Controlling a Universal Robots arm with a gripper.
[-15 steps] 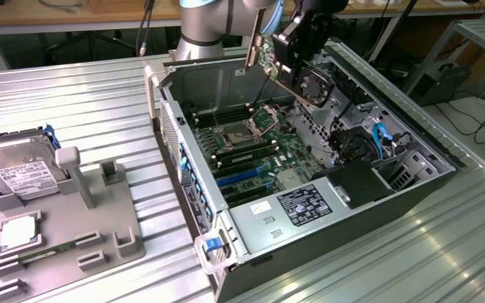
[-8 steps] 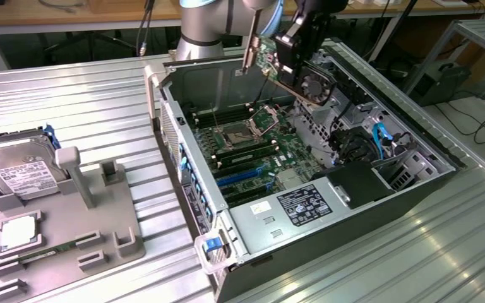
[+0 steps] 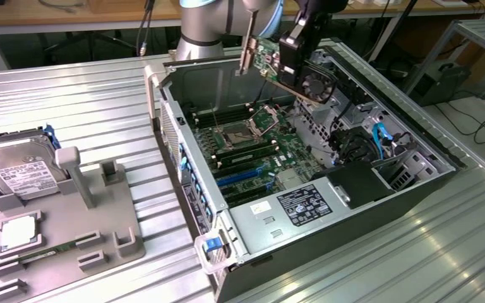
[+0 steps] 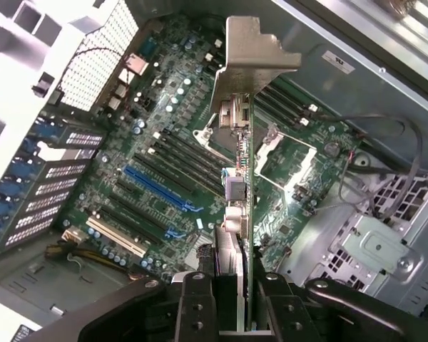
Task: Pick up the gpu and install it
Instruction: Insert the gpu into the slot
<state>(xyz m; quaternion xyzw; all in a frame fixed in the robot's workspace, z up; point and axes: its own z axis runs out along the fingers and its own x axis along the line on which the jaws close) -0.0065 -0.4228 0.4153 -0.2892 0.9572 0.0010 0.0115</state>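
The gpu [image 3: 287, 68] is a green card with a black fan and a silver bracket at one end. It hangs tilted in the air above the back half of the open computer case [image 3: 343, 227]. My gripper [image 3: 300, 36] is shut on it from above. In the wrist view the gpu [image 4: 240, 206] is seen edge-on between my two black fingers [image 4: 197, 308], its bracket pointing away. The motherboard [image 4: 164, 142] lies below it, and the card is apart from the blue slot [image 4: 160, 189] and the black slots beside it.
A grey fixture [image 3: 99, 214] at the exterior view's left holds a hard drive [image 3: 15, 167], a processor [image 3: 19, 230] and a memory stick [image 3: 48, 252]. The arm's base [image 3: 200, 31] stands behind the case. Cables and a drive cage [image 3: 386, 151] crowd the case's right side.
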